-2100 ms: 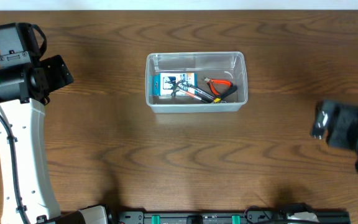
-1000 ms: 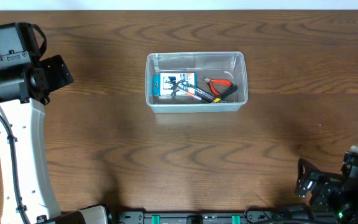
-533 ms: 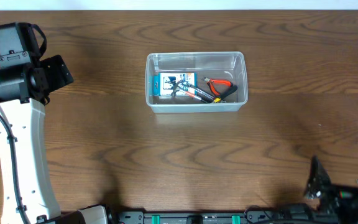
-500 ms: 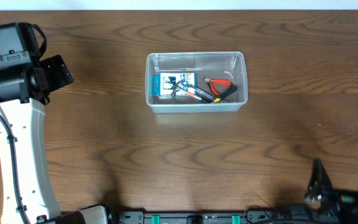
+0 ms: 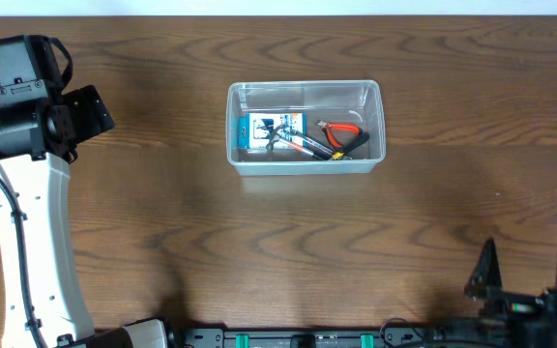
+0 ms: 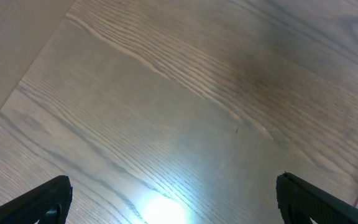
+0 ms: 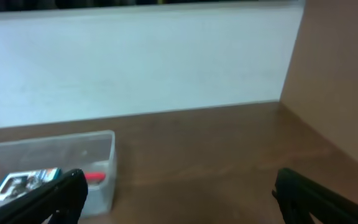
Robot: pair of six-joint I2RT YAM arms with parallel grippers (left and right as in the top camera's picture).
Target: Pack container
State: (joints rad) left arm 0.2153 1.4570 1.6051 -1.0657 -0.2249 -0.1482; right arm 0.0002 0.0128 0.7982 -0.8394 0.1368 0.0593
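Clear plastic container (image 5: 303, 97), rectangular with rounded corners; we log it at the middle of the brown wooden table (image 5: 259, 242), toward the far edge. Contents: a blue-and-white printed box (image 5: 268, 132) in the container's left half, red-handled pliers (image 5: 342, 132) in its right half, and a dark tool (image 5: 307, 145) between them that we cannot identify. Left gripper (image 6: 176, 193): well to the left of the container, over bare wood, fingers spread wide, holding nothing. Right gripper (image 5: 525, 275): well apart from the container, to its right and toward the near edge, fingers likewise spread and empty, its camera facing the far wall, with the container at the left edge of its view.
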